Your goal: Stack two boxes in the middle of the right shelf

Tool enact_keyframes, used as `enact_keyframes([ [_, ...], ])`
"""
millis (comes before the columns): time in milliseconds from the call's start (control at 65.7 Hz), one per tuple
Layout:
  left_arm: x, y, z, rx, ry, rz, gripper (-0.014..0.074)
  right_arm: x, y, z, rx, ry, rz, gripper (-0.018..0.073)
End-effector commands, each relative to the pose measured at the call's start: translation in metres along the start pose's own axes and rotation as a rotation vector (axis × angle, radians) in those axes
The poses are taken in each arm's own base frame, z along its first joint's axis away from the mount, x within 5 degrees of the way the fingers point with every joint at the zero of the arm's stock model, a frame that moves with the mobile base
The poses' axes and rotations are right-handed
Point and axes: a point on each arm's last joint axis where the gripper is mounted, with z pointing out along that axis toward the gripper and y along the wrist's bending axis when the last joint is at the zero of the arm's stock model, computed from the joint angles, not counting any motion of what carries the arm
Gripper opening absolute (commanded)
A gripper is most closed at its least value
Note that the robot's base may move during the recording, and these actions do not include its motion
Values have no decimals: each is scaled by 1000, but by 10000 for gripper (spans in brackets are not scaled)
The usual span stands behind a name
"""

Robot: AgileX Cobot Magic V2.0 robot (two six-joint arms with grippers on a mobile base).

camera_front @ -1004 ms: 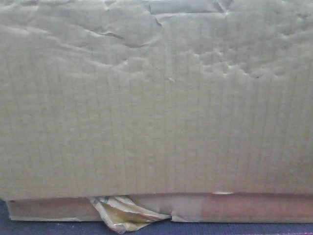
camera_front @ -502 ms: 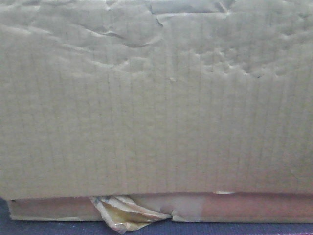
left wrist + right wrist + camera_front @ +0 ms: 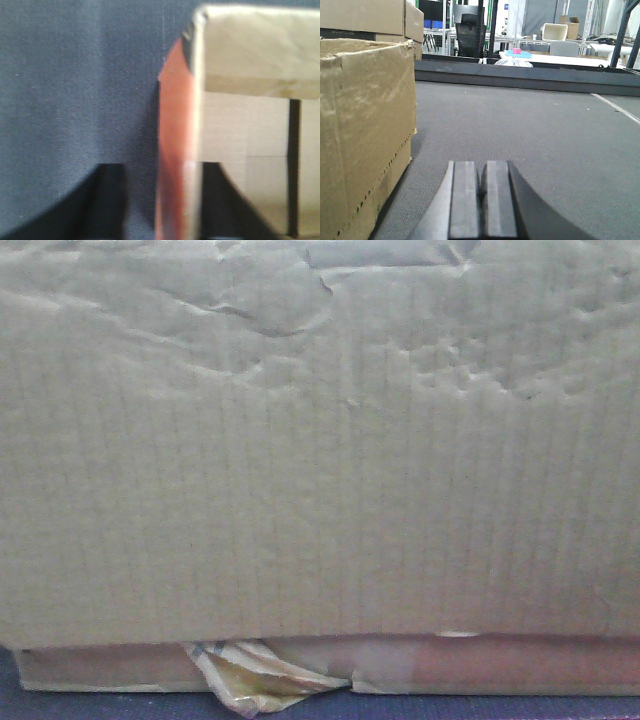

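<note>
Three views, each partial. The front-facing view is filled almost wholly by the creased corrugated face of the taller box (image 3: 320, 440). Its sides and top are cut off by the frame. Below its lower edge runs the front of the flat box (image 3: 500, 665), reddish under clear tape, with a yellowish tape scrap (image 3: 250, 682) curling out at its left. A dark strip of desk (image 3: 500, 708) shows beneath. Whether the taller box rests on the flat one or merely stands before it cannot be told from here, and no arm appears in this view.

Only the left wrist view shows the left gripper (image 3: 162, 170). It points down over the blue-grey desk (image 3: 65, 100). Its two dark fingers (image 3: 107, 200) are spread and straddle a reddish box wall (image 3: 175, 125), with a gap on the outer side, so nothing is clamped. Blur hides which box this wall belongs to.

Only the right wrist view shows the room. The right gripper (image 3: 481, 172) lies low and level over the grey desk (image 3: 530, 125), with its fingers (image 3: 465, 200) pressed together on nothing. A cardboard box (image 3: 365, 135) stands just to its left, apart from it and partly out of frame. More cartons (image 3: 370, 17) rise behind that box. A dark raised edge (image 3: 520, 75) bounds the desk, and beyond it a chair (image 3: 470, 30) and tables are small and indistinct.
</note>
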Motion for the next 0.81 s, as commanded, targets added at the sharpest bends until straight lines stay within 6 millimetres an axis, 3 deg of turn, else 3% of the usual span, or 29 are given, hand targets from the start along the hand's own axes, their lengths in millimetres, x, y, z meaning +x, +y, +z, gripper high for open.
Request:
enact_keyframes([
  [0, 0, -1, -2, 7, 1, 6, 11, -1, 0, 0, 3, -15, 1, -162],
  [76, 0, -1, -2, 15, 5, 3, -111, -1, 0, 0, 3, -15, 1, -162],
  [213, 0, -4, -10, 28, -4, 3, -111, -1, 0, 0, 3, -15, 1, -162],
  [304, -4, -4, -27, 3, -55, -19, -111, -1, 0, 0, 3, -15, 1, -162],
  [548, -22, -3, -118, -124, -357, -201, -111, -1, 0, 0, 3, -15, 1, -162],
  [791, -27, -19, -212, -123, -618, -277, -111, -1, 0, 0, 3, -15, 1, -162],
])
